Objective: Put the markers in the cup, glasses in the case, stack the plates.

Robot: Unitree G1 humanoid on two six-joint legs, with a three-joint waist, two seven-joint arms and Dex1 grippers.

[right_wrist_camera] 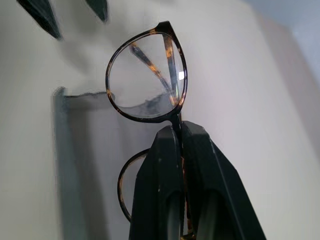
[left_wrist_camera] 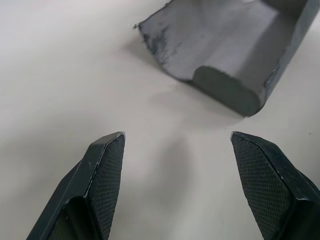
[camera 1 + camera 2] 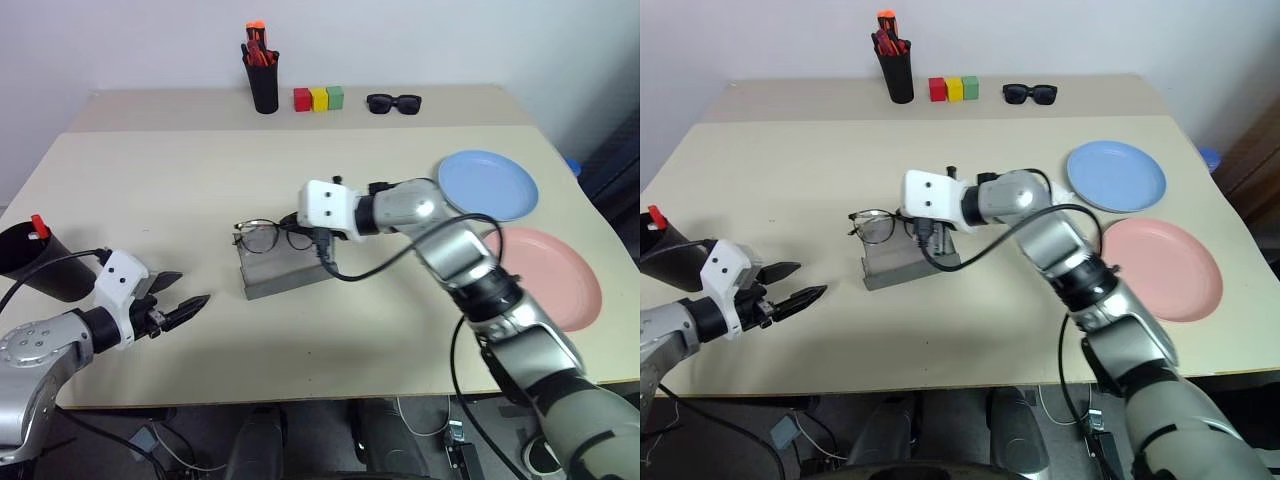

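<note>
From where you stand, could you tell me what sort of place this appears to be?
Probably a lab or office test bench rather than a home: a plain beige table against a bare white wall, with practice props set out, such as coloured blocks and a pen holder, and cables on the floor below.

Glasses [image 3: 262, 236] over open grey case [image 3: 285, 270] — lifted.

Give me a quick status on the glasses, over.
Right gripper shut on glasses, held above the open grey case. Left gripper open, empty. Nothing blocking the case.
</note>
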